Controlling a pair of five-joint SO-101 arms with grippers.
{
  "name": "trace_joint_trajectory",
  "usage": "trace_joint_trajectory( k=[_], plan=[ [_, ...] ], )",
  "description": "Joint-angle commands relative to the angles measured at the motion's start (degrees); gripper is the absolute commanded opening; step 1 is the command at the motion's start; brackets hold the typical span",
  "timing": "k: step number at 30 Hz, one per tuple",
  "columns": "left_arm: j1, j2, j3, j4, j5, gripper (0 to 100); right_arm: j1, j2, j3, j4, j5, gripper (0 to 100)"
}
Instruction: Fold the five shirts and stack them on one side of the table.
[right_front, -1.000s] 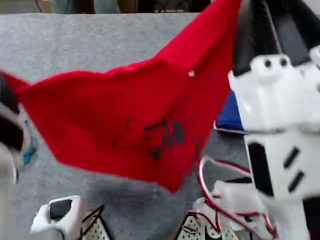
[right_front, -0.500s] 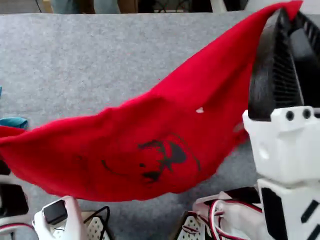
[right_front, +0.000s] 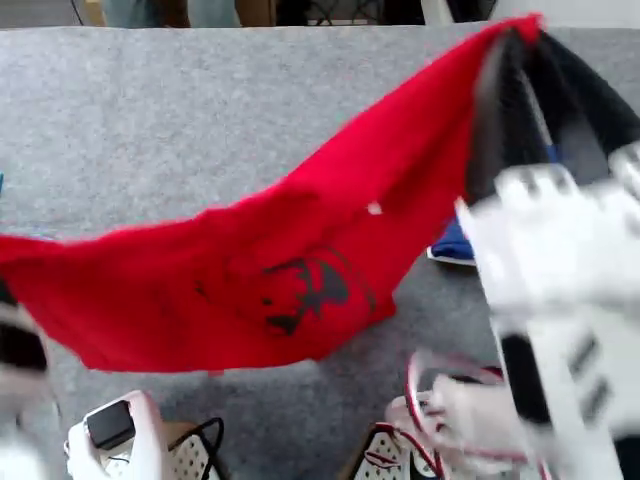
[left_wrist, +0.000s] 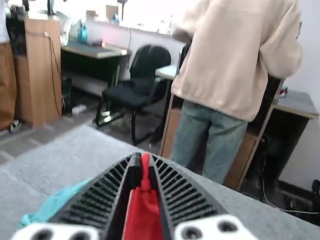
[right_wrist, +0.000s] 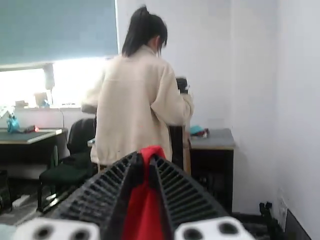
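Your left gripper (left_wrist: 142, 162) and right gripper (right_wrist: 148, 159) each have fingers clamped on the red shirt (right_front: 300, 270), stretched above the worktop (right_front: 150, 120). This appears to be the spreading step. Next, lower both evenly, keeping tension.

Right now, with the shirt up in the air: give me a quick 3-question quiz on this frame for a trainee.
1. True or false: the red shirt lies flat on the table.
2. Pick one. The left gripper and the right gripper each clamp: A the red shirt; B a towel; C nothing.
3. Short answer: what colour is the cloth on the table, peeking out from under the red shirt's raised end?

Key: 1 false, it hangs stretched between the two grippers. 2 A. 3 blue.
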Motion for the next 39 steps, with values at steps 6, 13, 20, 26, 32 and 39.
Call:
trace_joint_trajectory(
  k=[6,13,20,26,32,39],
  plan=[
    [-0.22,2.64,47.60,-53.80,6.42,3,-0.70,20.88,13.05,-17.67,1.58,1.5],
    [5.32,18.11,56.13,-80.70,2.29,3,-3.16,40.84,16.04,-42.02,7.65,1.5],
    [7.08,44.04,38.90,-83.78,0.26,3,-3.96,51.56,15.96,-61.27,12.84,1.5],
    [6.99,52.40,26.15,-71.03,0.18,3,-4.57,51.65,15.87,-56.88,13.01,1.5],
    [6.90,49.58,28.70,-58.90,0.18,3,-4.57,51.74,8.48,-31.03,12.84,1.5],
    [7.69,41.93,46.73,-53.45,-4.57,3,-4.66,52.00,-1.19,3.16,15.56,1.5]
  ],
)
